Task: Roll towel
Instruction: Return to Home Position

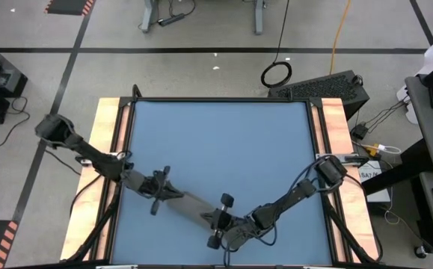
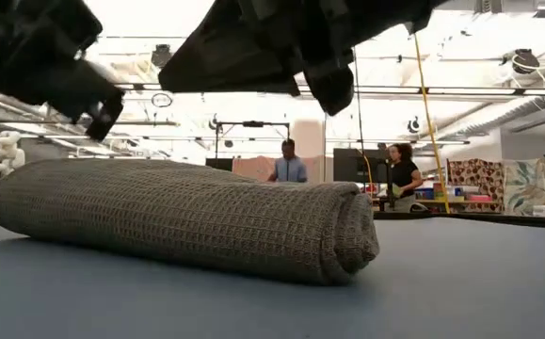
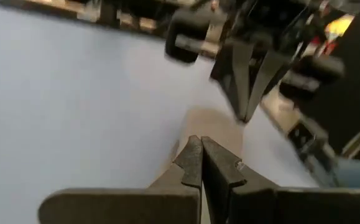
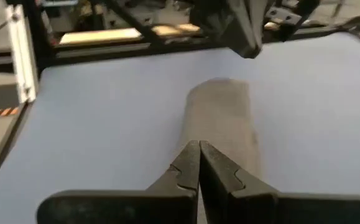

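Observation:
The towel [image 2: 178, 217] is a dark grey waffle-weave cloth rolled into a thick roll. It lies on its side on the blue tabletop [image 1: 223, 142], slanting near the front edge [image 1: 186, 203]. My left gripper [image 3: 199, 149] is shut and hovers over the roll's left part [image 1: 173, 194]. My right gripper [image 4: 198, 152] is shut and hovers over the roll's right end [image 1: 217, 218]. In the low view both grippers, the left [image 2: 103, 113] and the right [image 2: 338, 94], hang clear above the roll. Each wrist view shows the towel [image 4: 220, 118] [image 3: 211, 124] beyond its shut fingertips.
Wooden rails [image 1: 105, 157] [image 1: 336, 134] run along the table's left and right sides. The far half of the blue top is bare. Two people [image 2: 289, 162] [image 2: 404, 174] stand in the room beyond the table's far edge.

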`<action>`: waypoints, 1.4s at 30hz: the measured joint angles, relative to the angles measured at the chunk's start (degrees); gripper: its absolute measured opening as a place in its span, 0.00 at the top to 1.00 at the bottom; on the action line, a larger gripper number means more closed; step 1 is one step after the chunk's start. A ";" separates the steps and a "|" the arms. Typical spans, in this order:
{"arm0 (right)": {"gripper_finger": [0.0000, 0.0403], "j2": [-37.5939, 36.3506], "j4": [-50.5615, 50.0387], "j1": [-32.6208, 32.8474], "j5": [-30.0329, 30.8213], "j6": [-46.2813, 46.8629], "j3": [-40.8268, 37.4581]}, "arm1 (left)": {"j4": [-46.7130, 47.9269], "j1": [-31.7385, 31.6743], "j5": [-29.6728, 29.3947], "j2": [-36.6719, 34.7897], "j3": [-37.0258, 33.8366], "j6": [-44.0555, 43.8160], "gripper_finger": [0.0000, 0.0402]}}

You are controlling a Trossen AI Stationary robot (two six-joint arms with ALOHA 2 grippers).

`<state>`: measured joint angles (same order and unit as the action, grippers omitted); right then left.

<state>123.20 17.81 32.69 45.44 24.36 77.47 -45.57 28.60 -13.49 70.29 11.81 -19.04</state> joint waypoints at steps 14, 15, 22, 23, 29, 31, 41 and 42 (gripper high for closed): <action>1.00 3.87 0.71 0.74 -3.88 5.10 -0.04 | 24.73 1.18 -6.37 -1.50 0.06 -10.19 0.99; 1.00 3.62 0.91 0.97 -3.78 5.14 -0.04 | 23.30 1.18 -6.35 -1.74 0.25 -9.03 0.99; 1.00 -3.14 -5.35 1.68 -6.67 1.46 0.00 | 17.46 0.49 -8.45 -6.29 2.07 2.50 0.99; 1.00 -4.32 -6.95 1.65 -8.84 -0.01 -0.02 | 16.43 0.19 -9.20 -7.28 2.52 4.28 0.99; 1.00 -12.43 -14.67 0.06 -15.65 -11.87 0.04 | 15.97 -0.85 -9.74 -10.72 5.64 16.50 0.99; 1.00 -14.44 -18.14 -0.64 -15.59 -14.86 0.04 | 14.06 -0.83 -9.65 -10.89 6.41 17.85 0.99; 1.00 -22.14 -29.36 -2.64 -15.97 -18.96 -2.26 | 14.34 -0.68 -6.26 -15.24 6.29 11.12 0.99; 1.00 -23.25 -29.40 -2.63 -16.04 -19.05 -3.68 | 15.08 -0.68 -6.28 -16.16 6.29 11.79 0.99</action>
<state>99.95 -11.58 30.06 29.40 5.30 73.79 -30.49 27.92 -19.77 54.13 18.11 -7.24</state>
